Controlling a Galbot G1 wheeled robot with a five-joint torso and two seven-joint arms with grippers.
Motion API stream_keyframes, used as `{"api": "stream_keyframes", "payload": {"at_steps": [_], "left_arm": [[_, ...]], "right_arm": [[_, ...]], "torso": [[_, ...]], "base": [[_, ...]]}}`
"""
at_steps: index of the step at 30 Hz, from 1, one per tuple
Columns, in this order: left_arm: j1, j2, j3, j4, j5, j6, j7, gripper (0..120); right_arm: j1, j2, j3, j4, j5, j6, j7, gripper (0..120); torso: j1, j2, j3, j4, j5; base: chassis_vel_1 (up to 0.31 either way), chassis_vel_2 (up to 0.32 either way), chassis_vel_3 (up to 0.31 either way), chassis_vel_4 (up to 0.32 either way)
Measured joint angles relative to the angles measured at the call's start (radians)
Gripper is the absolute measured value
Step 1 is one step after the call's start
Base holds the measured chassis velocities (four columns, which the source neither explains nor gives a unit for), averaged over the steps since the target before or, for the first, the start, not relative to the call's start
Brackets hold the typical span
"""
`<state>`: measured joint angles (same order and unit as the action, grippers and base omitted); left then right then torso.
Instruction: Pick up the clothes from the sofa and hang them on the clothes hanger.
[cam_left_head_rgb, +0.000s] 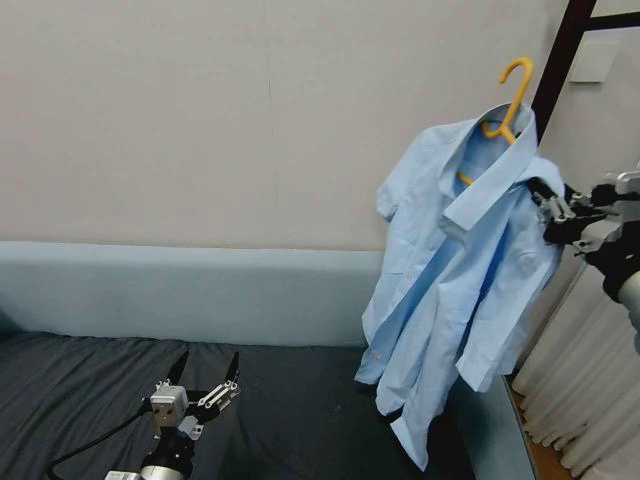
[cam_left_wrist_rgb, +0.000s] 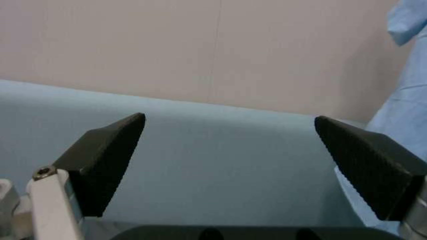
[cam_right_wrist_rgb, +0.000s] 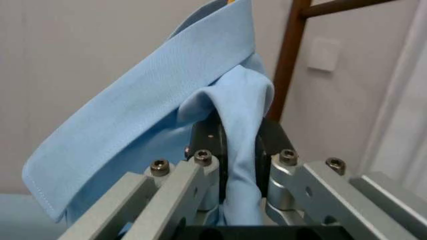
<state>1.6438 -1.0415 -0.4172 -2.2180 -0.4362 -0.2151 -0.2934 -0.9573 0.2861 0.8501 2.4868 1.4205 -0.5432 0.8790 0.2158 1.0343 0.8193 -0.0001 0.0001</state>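
A light blue shirt hangs in the air on an orange hanger, its hook free beside a dark wooden rack post. My right gripper is shut on the shirt's shoulder at the right, just below the collar. In the right wrist view the blue cloth is pinched between the two black fingers, with the collar folded over above. My left gripper stands open low over the dark sofa seat, holding nothing; its black fingertips are spread wide before the pale blue sofa back.
The sofa has a dark seat and a pale blue backrest along a plain wall. White curtains hang at the right, behind the sofa's end. A white wall plate sits by the rack post.
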Motion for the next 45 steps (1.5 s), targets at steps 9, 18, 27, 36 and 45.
{"api": "stream_keyframes", "payload": {"at_steps": [9, 18, 27, 36, 45], "left_arm": [[-0.003, 0.001, 0.001, 0.001, -0.002, 0.001, 0.0, 100], [-0.004, 0.002, 0.002, 0.001, -0.003, 0.002, 0.0, 100], [-0.005, 0.002, 0.003, 0.001, -0.003, 0.003, 0.0, 100], [-0.005, 0.002, 0.003, 0.001, -0.004, 0.003, 0.0, 100], [-0.005, 0.003, 0.003, 0.001, -0.004, 0.003, 0.0, 100]], "right_arm": [[0.025, -0.098, 0.084, -0.016, 0.032, -0.154, 0.095, 8], [0.052, -0.182, 0.044, -0.108, -0.048, -0.194, 0.099, 8], [0.088, -0.213, -0.104, -0.277, -0.294, -0.163, -0.041, 8], [0.062, -0.258, -0.134, -0.399, -0.465, -0.046, -0.264, 8], [0.054, -0.286, -0.132, -0.496, -0.5, 0.044, -0.365, 8]], "torso": [[0.0, 0.0, 0.0, 0.0001, 0.0], [0.0, 0.0, 0.0, 0.0001, -0.0002], [0.0, 0.0, 0.0, 0.0001, 0.0002], [0.0, 0.0, 0.0, 0.0002, 0.0001], [0.0, 0.0, 0.0, 0.0001, 0.0001]], "base": [[0.0, 0.0, 0.0, 0.0], [0.0, 0.0, 0.0, 0.0], [0.0, 0.0, 0.0, 0.0], [0.0, 0.0, 0.0, 0.0], [0.0, 0.0, 0.0, 0.0]]}}
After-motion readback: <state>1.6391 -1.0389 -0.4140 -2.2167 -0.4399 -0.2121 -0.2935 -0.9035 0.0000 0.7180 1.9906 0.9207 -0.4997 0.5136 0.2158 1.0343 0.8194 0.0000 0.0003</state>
